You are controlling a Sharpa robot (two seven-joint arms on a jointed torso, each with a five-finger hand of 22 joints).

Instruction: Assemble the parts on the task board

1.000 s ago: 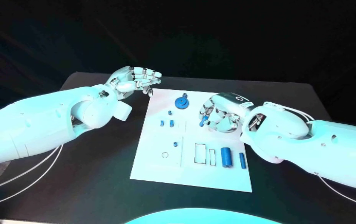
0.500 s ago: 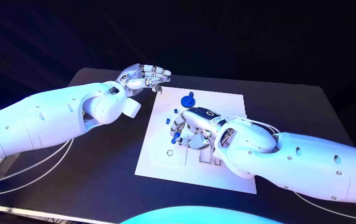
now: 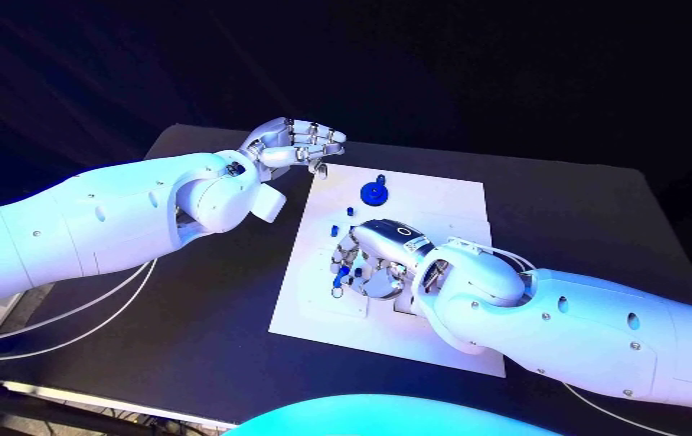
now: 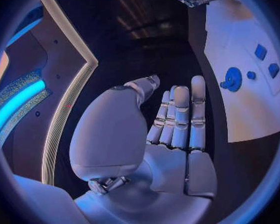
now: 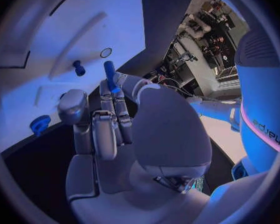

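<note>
The white task board (image 3: 440,201) lies mid-table. My right hand (image 3: 372,256) hovers low over its left middle part and pinches a small blue peg (image 5: 109,72) between thumb and fingers. The peg's tip points at the board (image 5: 84,20), near a standing blue peg (image 5: 79,67) and a round hole (image 5: 105,52). A blue gear (image 3: 375,193) stands at the board's far side, also seen as the gear (image 5: 40,124). My left hand (image 3: 296,144) hangs above the table by the board's far left corner. Its fingers (image 4: 180,114) hold nothing.
Two small blue parts (image 3: 333,228) stand on the board's left strip. A rectangular recess (image 5: 18,45) is cut in the board. My right forearm (image 3: 562,316) covers the board's near right part. Bare black table (image 3: 202,326) lies left of the board.
My right hand has carried the blue peg leftward across the board, from the middle right to the left middle. The left hand has hardly moved. The camera shifted.
</note>
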